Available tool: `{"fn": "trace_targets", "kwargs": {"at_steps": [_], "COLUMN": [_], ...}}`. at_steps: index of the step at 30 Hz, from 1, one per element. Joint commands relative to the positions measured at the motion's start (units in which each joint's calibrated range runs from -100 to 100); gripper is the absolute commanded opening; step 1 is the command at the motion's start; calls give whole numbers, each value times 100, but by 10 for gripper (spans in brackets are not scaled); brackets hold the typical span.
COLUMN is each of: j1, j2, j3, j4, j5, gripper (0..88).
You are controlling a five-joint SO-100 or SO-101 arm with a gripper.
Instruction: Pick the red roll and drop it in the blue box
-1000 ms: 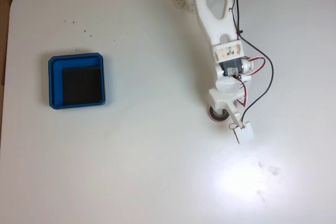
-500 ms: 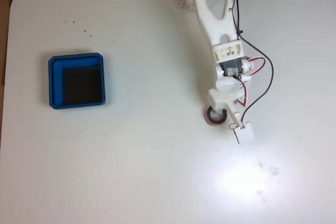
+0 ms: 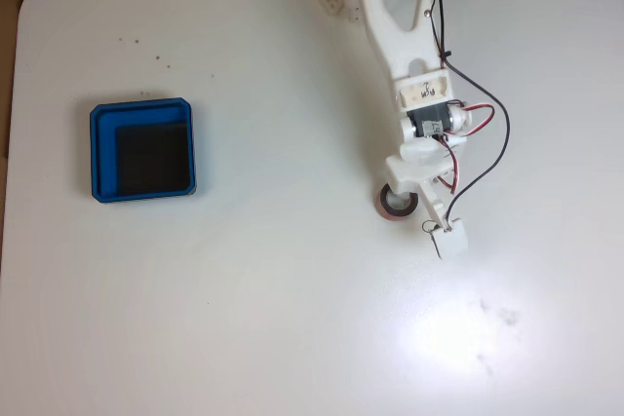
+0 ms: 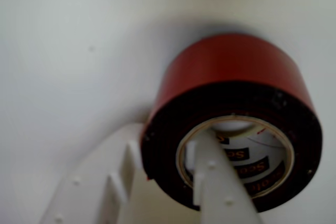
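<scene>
On the glossy white table (image 3: 244, 319), the small red tape roll (image 4: 231, 77) is clamped by the white two-finger gripper (image 4: 157, 182), one finger through its hole; the shallow blue square tray (image 3: 100, 158) lies far left.

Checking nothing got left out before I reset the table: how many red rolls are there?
1. The red roll lies right of the table's middle in the fixed view, at the gripper, far from the blue box. In the wrist view one finger reaches through its hole.

Table (image 3: 244, 319): white, seen from above.
Blue box (image 3: 142, 150): left side, black floor.
Arm (image 3: 409, 56): white, reaching down from top edge.
Gripper (image 3: 417, 207): at the red roll (image 3: 392, 204).
Box and roll: well apart.
</scene>
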Motion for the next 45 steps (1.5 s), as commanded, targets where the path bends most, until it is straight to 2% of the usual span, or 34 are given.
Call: {"fn": "trace_targets", "kwargs": {"at_steps": [1, 11, 14, 22, 34, 45], "j1": [64, 240, 455, 1852, 3699, 5526], "j2": [-749, -1711, -1711, -1677, -1661, -1493], "j3": [-377, -503, -1024, -2677, -3486, -3477], "j4": [220, 244, 616, 2051, 2109, 2109], "j5": [25, -2, 25, 25, 25, 25], "gripper": [4, 5, 5, 5, 5, 5]}}
